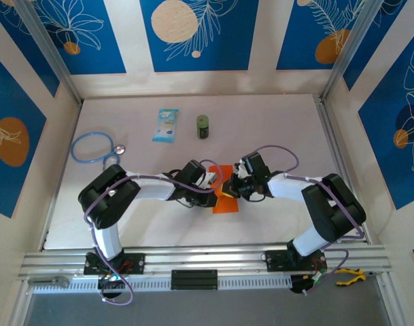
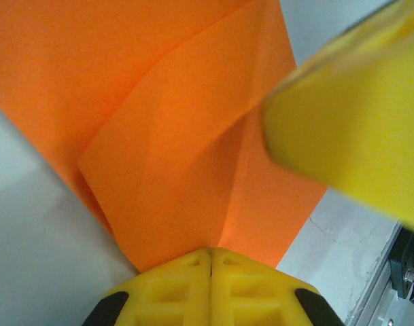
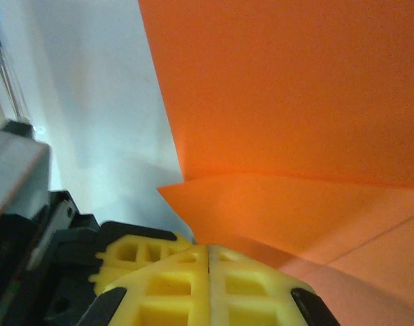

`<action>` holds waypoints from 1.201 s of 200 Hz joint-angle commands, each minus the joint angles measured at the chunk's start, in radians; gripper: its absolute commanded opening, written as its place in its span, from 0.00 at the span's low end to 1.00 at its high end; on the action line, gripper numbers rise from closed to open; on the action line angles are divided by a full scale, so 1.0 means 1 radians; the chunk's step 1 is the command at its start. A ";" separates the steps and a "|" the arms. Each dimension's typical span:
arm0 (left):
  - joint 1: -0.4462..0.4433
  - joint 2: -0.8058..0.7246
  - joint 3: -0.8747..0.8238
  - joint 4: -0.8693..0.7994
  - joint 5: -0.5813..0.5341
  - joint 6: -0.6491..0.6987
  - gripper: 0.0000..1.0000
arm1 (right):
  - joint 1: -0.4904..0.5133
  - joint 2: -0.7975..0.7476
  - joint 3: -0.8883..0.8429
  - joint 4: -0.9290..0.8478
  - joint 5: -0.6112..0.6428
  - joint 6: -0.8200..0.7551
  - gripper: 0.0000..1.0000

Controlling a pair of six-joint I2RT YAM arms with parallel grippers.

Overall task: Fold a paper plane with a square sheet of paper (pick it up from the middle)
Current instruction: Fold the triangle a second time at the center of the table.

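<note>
From above we saw the orange paper [image 1: 226, 201] lying near the middle of the table [image 1: 274, 129], partly folded, between the two arms. The left gripper [image 1: 213, 185] and right gripper [image 1: 232, 187] met over its middle, close together. A blue packet [image 1: 166, 125] and a green can [image 1: 203, 126] sat well apart at the back, and a blue tube [image 1: 91, 147] lay at the left. In the left wrist view we saw the left gripper [image 2: 211, 252] clenched, its yellow tips pressed together on the point of a raised fold of paper [image 2: 179, 136]. The other arm's yellow finger [image 2: 349, 122] hung blurred just beside it. In the right wrist view we saw the right gripper [image 3: 208, 248] clamped too, pinching a folded flap of the paper [image 3: 295, 102] at its edge.
</note>
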 commanded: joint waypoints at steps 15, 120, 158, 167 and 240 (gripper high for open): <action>0.006 0.037 -0.025 -0.072 -0.060 -0.005 0.00 | 0.017 0.048 -0.059 0.049 -0.016 0.052 0.00; 0.004 0.064 -0.029 -0.072 -0.051 0.016 0.00 | -0.111 0.070 0.008 -0.001 0.054 0.031 0.00; 0.005 0.058 -0.034 -0.070 -0.049 0.012 0.00 | -0.206 0.082 -0.003 0.027 0.073 0.055 0.00; 0.005 0.050 -0.034 -0.067 -0.044 0.004 0.00 | -0.223 0.058 -0.003 0.043 0.051 0.050 0.00; 0.008 -0.063 0.058 -0.048 -0.011 -0.028 0.02 | -0.127 -0.247 -0.009 -0.240 0.106 -0.022 0.01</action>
